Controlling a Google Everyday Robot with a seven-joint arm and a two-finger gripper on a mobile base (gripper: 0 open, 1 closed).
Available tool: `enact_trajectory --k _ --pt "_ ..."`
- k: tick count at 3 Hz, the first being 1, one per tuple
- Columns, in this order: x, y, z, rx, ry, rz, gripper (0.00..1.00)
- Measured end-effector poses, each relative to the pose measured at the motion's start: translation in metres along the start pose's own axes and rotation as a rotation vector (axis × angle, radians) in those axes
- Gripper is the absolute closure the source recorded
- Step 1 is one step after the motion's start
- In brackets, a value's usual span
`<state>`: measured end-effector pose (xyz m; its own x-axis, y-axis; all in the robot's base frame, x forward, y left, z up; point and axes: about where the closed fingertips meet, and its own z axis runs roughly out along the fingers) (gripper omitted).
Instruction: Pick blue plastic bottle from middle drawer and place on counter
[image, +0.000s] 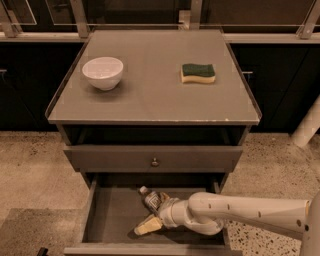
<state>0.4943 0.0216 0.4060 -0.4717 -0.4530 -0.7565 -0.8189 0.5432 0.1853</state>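
Observation:
The blue plastic bottle (150, 200) lies on its side on the floor of the open middle drawer (107, 215), white cap pointing to the back left. My gripper (154, 213) reaches into the drawer from the right on a white arm. It is open, with one pale finger (147, 226) in front of the bottle and the other side against the bottle's far end. The bottle rests on the drawer floor. The counter (150, 95) is the grey-beige cabinet top above.
A white bowl (103, 72) stands on the counter at the left and a green-and-yellow sponge (198, 73) at the right. A shut drawer front with a round knob (155, 162) overhangs the back of the open drawer. Speckled floor surrounds the cabinet.

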Motion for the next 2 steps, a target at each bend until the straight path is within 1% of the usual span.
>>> enact_trajectory --k 1,2 --pt "0.0068 0.0019 0.0085 -0.001 0.012 0.016 0.0" --pt "0.0133 -0.0017 0.0124 0.006 0.031 0.014 0.0"
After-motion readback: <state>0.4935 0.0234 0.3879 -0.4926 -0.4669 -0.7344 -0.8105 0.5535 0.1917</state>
